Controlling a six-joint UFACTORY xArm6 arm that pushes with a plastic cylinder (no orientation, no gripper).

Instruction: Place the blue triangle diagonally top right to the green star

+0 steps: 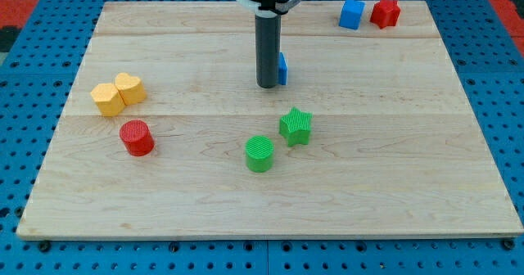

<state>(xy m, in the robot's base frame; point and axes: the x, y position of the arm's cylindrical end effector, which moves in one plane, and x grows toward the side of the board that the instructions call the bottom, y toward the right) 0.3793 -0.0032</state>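
Above the green star [295,126], toward the view's top, my tip [268,85] touches the blue triangle [282,68], mostly hidden behind it, seemingly positioned to nudge it rightward. No fingers exist on this rod.

i'm seeing bright, even light falling from overhead onto the worktop [393,185]. shadows are lying short and soft right under the blocks. no glare is showing on the wood. the frame is staying sharp across, with slight softness toward its edges.
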